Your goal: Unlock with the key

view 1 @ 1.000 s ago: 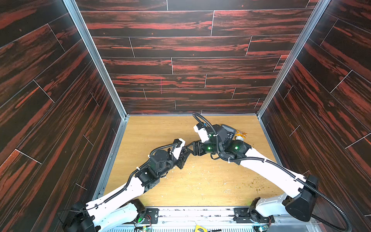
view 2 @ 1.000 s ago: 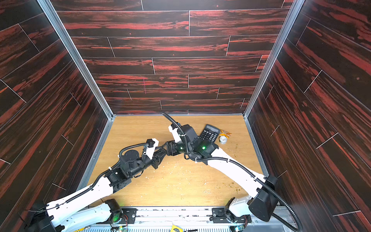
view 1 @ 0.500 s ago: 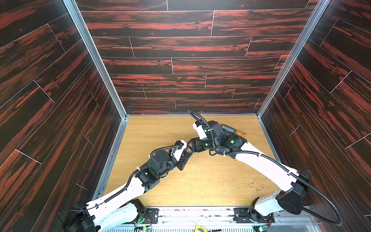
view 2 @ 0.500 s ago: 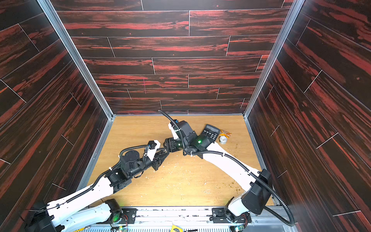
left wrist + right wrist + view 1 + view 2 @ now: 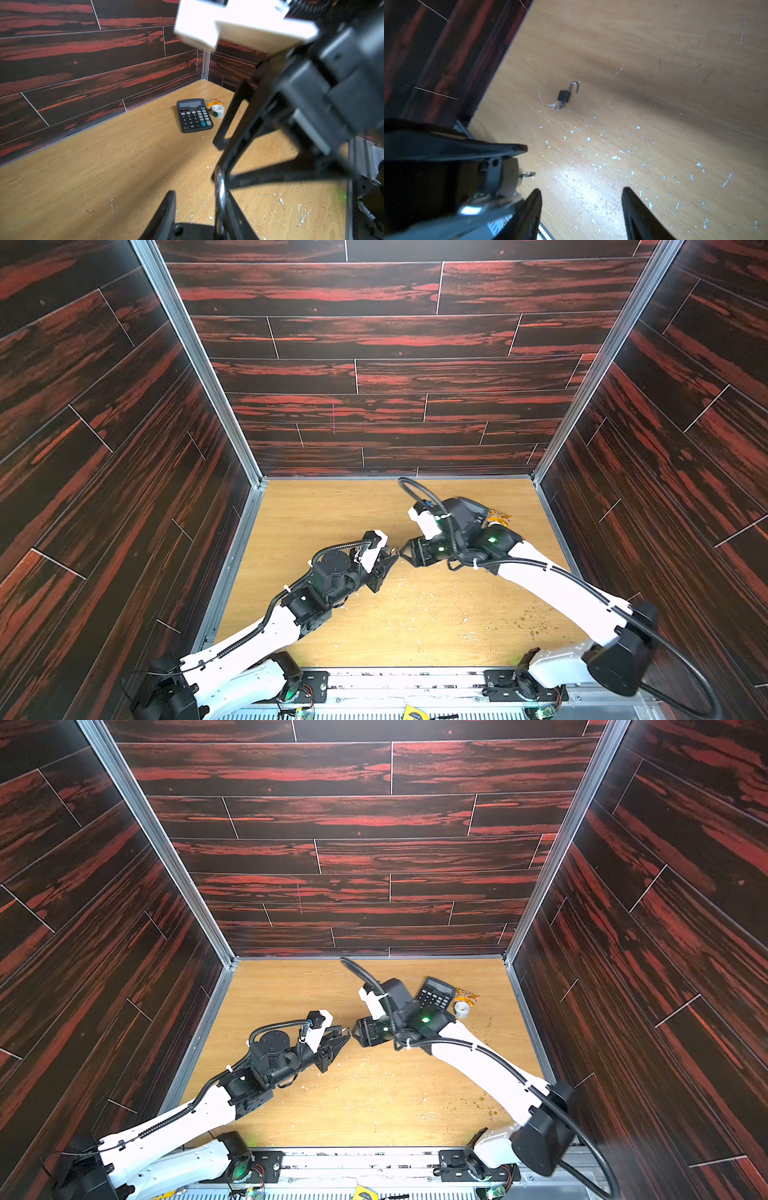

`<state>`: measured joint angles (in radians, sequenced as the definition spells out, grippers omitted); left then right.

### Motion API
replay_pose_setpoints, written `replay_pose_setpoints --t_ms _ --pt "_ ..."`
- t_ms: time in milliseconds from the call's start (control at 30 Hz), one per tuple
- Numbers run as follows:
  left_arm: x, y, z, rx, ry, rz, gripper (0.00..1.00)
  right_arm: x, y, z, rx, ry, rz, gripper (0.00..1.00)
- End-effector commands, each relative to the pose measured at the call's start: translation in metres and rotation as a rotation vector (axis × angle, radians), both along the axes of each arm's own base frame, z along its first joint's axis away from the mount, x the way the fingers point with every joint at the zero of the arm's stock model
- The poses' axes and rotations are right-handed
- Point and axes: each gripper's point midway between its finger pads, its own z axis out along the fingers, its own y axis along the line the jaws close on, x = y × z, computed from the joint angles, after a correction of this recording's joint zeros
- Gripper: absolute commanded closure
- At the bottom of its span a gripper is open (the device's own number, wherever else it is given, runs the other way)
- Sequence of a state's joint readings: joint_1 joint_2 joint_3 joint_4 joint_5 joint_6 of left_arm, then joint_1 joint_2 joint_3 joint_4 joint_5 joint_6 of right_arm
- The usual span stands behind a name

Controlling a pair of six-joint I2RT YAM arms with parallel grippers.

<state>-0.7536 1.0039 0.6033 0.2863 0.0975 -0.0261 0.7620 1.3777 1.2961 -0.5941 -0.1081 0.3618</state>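
Dark red-streaked plank walls (image 5: pixel 374 377) enclose a scuffed wooden floor (image 5: pixel 332 510)

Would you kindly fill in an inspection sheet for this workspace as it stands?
Surface: wooden table, scratched, strewn with white flecks.
Job's things: small black padlock lying on the table, shackle swung open; silvery bit at its base, likely the key.
Clutter: calculator, white tape roll, orange wrapper, grouped near the far right corner.
Grippers: left gripper with jaws partly apart, metal ring at its tip, grip unclear; right gripper open, empty.
Cables: black conduit looped above each wrist, nothing snagged.
Surroundings: dark red plank walls on three sides.
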Motion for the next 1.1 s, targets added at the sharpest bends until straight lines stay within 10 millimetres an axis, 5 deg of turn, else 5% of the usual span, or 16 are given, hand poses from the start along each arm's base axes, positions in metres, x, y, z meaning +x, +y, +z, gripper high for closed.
replay_pose_setpoints --t_ms 0,267,1067 --pt "-0.001 -0.005 0.018 -0.035 -0.068 -0.028 1.00 -0.016 0.006 0.043 0.170 -0.094 0.152 0.38" --pt "-0.009 -0.014 0.022 0.001 -0.095 -0.109 1.00 -0.037 0.015 0.071 0.398 -0.170 0.452 0.46" --pt "-0.032 -0.024 0.036 0.064 -0.175 -0.294 1.00 -0.060 0.015 0.048 0.445 -0.255 0.729 0.66"
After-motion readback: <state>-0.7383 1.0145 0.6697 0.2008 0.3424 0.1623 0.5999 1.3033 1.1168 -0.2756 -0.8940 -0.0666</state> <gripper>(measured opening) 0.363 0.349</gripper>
